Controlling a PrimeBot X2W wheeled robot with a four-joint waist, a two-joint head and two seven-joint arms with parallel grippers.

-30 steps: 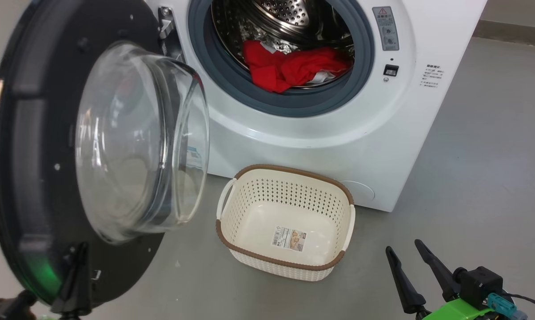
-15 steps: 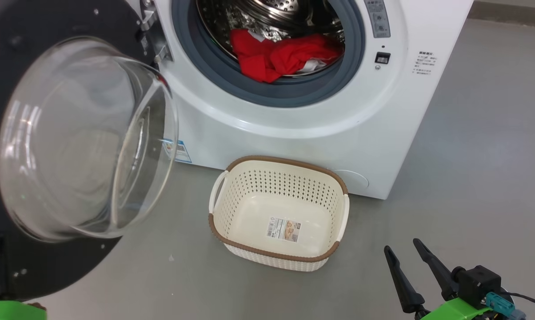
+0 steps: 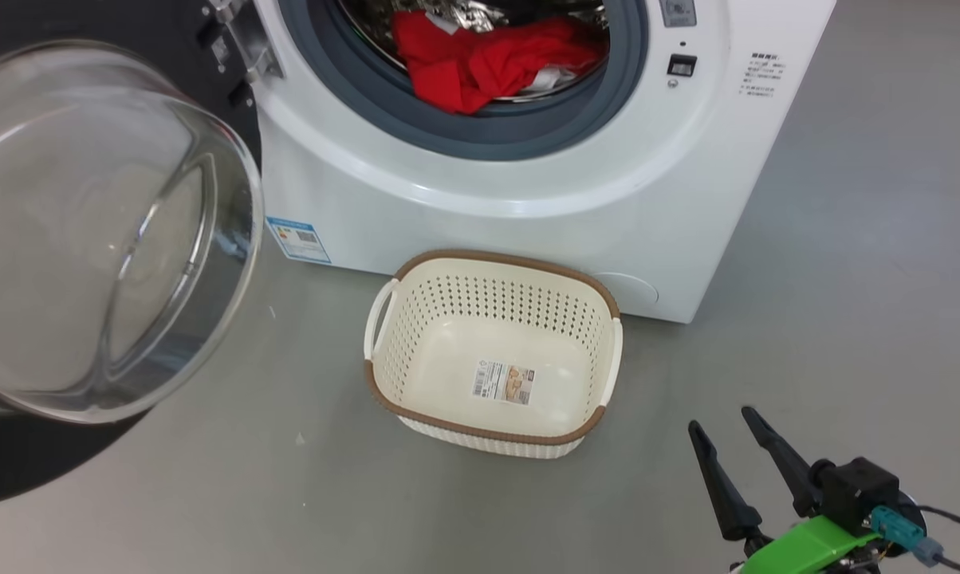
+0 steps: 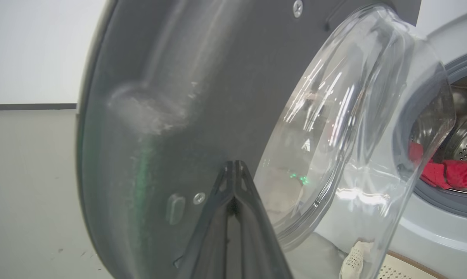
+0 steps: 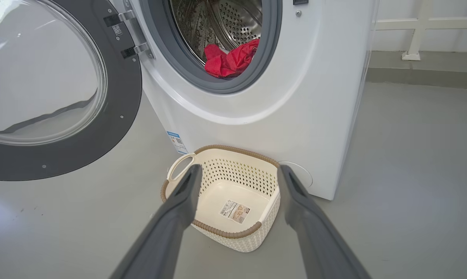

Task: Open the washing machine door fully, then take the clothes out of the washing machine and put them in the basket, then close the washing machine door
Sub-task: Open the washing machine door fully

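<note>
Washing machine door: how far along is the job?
Done: washing machine door stands wide open. In hand: shut left gripper at its inner face. Left: clothes lie in the washing machine; basket empty; right gripper open, holding nothing; closing comes last.

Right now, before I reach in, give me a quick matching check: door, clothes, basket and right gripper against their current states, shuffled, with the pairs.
1 door
2 clothes
3 basket
4 right gripper

A on the floor, no clothes in it
B open, holding nothing
C swung open
D inside the washing machine

Pairs: 1-C, 2-D, 3-A, 4-B
</note>
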